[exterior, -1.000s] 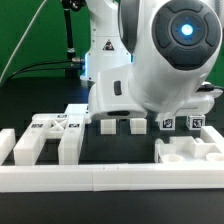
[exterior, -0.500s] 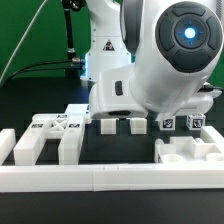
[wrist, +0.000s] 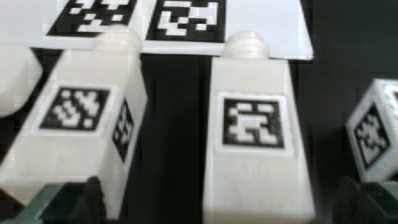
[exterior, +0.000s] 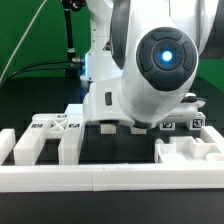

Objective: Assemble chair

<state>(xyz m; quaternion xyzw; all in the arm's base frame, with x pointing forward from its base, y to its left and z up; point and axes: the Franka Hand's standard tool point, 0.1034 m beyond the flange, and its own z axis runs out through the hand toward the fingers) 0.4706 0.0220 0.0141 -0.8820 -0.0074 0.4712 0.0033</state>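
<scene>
On the exterior view's left, a slotted chair panel (exterior: 45, 138) with tags lies flat on the black desk (exterior: 20, 110). It is just behind the low white border wall (exterior: 100, 180) and off to one side of the jaws. In the middle the arm (exterior: 150, 70) leans over the parts and hides the jaws from this side. On the exterior view's right stand two small tagged cubes (exterior: 168, 125), with a blocky chair part (exterior: 190, 152) nearer the wall.

The wrist view looks down past the jaws, which stand wide apart and grip nothing (only the dark fingertips (wrist: 75, 202) show at the frame's edge). Beneath them two chair legs (wrist: 80, 110) lie side by side, apart, tags up, their narrow ends towards the marker board (wrist: 178, 20). One leg (wrist: 249, 125) sits in the gap between the jaws, and the other lies under one fingertip.
</scene>
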